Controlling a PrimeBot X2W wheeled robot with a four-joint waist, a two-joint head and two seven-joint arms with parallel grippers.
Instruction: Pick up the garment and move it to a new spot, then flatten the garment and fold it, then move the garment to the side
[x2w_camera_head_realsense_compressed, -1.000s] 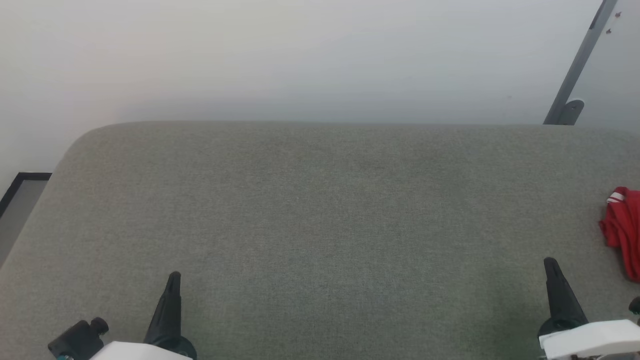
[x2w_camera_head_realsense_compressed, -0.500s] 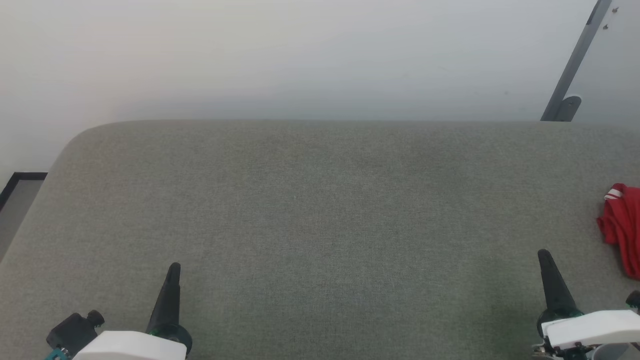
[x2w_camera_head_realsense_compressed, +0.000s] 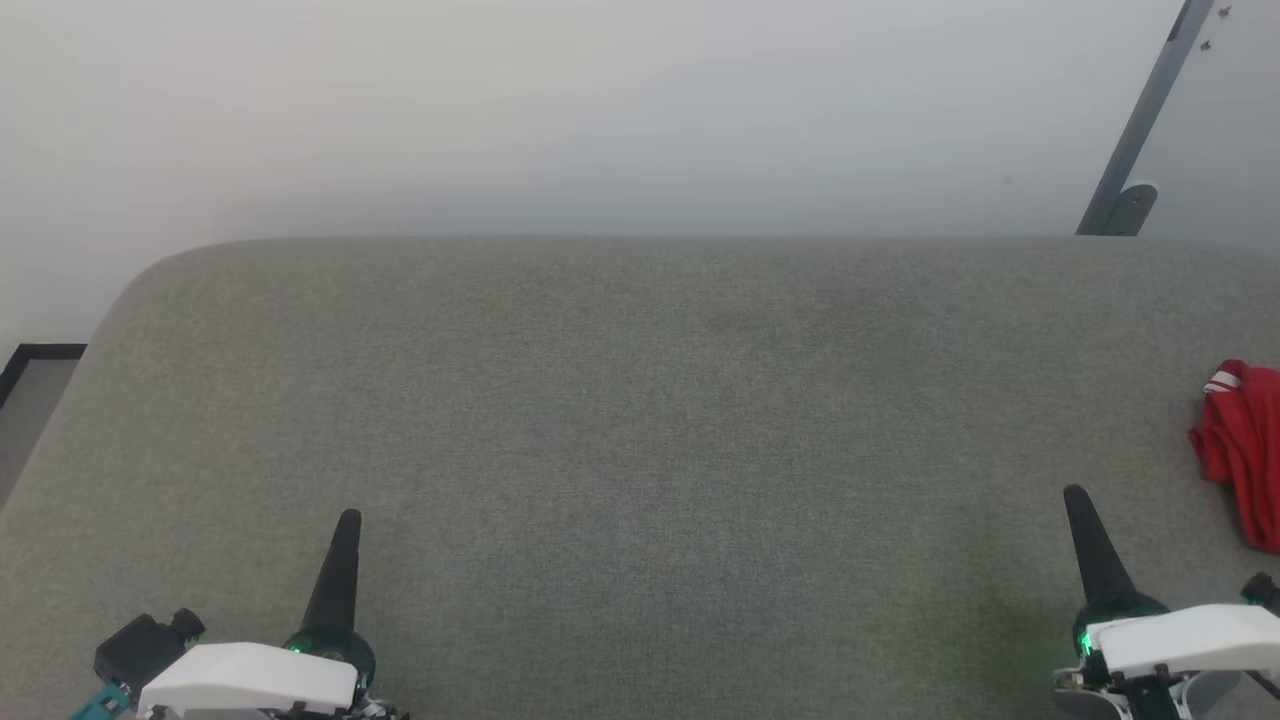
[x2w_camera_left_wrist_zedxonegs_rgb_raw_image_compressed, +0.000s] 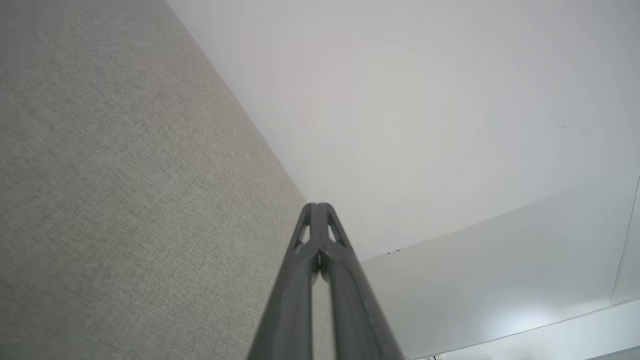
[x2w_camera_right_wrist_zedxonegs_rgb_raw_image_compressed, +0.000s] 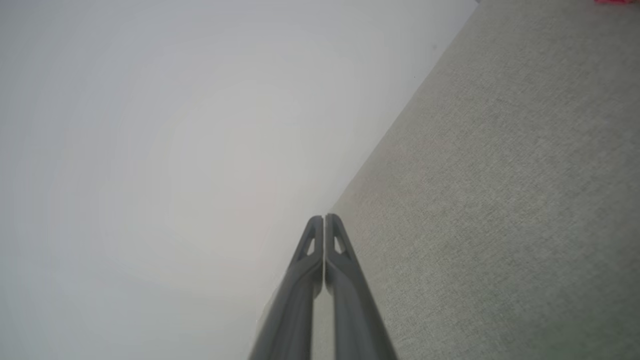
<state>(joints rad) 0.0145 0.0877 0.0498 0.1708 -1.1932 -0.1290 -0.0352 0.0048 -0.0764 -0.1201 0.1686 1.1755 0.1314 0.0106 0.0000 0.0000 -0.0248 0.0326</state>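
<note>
Head view: the crumpled red cloth garment with striped red-and-white trim (x2w_camera_head_realsense_compressed: 1245, 450) lies at the right edge of the grey-green fabric-covered surface (x2w_camera_head_realsense_compressed: 640, 400), partly cut off by the frame. Your left gripper (x2w_camera_head_realsense_compressed: 346, 522) sits near the front left corner. Your right gripper (x2w_camera_head_realsense_compressed: 1077, 497) sits front right, apart from the garment.

Left wrist view: the left gripper (x2w_camera_left_wrist_zedxonegs_rgb_raw_image_compressed: 316, 206) has its fingertips together and holds nothing.

Right wrist view: the right gripper (x2w_camera_right_wrist_zedxonegs_rgb_raw_image_compressed: 324, 217) is likewise closed and empty.

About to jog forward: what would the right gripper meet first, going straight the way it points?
Nothing close: the right gripper points over the grey surface toward the wall, likely first, though depth is unclear. The garment lies off to its right, out of line.
</note>
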